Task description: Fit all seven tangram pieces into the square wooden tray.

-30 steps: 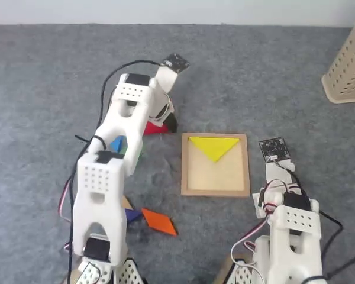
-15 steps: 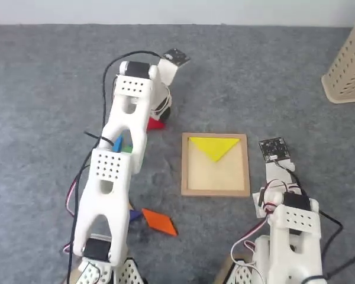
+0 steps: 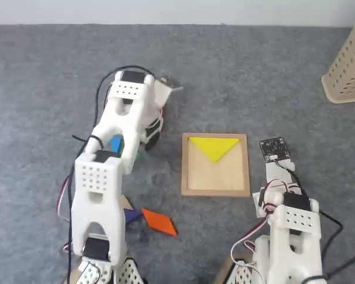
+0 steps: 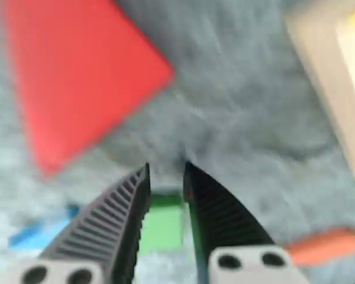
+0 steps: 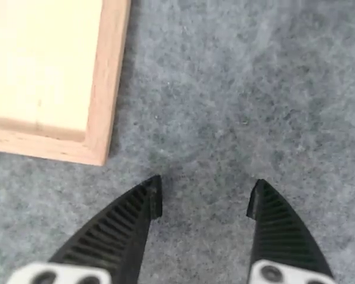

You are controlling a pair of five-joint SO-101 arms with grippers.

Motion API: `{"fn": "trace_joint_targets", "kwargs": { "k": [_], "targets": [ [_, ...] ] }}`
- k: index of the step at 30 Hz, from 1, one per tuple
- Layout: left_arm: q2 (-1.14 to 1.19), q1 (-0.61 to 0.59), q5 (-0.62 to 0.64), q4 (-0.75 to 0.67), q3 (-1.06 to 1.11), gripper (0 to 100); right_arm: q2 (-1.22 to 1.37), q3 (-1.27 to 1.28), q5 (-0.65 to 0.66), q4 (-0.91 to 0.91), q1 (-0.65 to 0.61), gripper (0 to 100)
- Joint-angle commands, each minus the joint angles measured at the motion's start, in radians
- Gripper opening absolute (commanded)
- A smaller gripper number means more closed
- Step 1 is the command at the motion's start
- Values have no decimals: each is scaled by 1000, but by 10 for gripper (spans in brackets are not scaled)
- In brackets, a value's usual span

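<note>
Mid-frame in the high view, wooden tray (image 3: pixel 216 176) with yellow triangle (image 3: pixel 213 146) in its upper part. At lower left, orange piece (image 3: pixel 160 220) on grey worktop (image 3: pixel 47 89). Left gripper (image 4: pixel 165 171) jaws narrowly apart, clamping nothing, over green piece (image 4: pixel 163 228), near red piece (image 4: pixel 77 71). Right gripper (image 5: pixel 206 198) jaws wide apart beside tray corner.

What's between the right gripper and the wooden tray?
Just bare grey mat. In the right wrist view the right gripper hangs open near one corner of the tray, with nothing else in the gap.
</note>
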Motion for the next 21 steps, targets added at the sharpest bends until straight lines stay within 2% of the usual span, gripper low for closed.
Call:
{"fn": "trace_joint_targets", "kwargs": {
  "k": [1, 3, 6, 9, 12, 14, 16, 21],
  "targets": [
    [-241, -23, -34, -9, 48, 96, 16, -3, -11, -16, 7, 241],
    [-325, -41, -3, -112, 38, 98, 16, -3, -11, -16, 7, 241],
    [-353, -68, 195, -405, 58, 98, 16, -3, -11, -16, 7, 241],
    [-279, -66, 333, -707, 120, 98, 16, -3, -11, -16, 7, 241],
    [-149, -44, 385, -856, 142, 98, 16, -3, -11, -16, 7, 241],
    [-61, -18, 393, -842, 119, 98, 16, -3, -11, -16, 7, 241],
    [17, 6, 391, -746, 47, 98, 16, -3, -11, -16, 7, 241],
    [176, 32, 384, -322, -309, 98, 16, -3, -11, -16, 7, 241]
  ]
}}
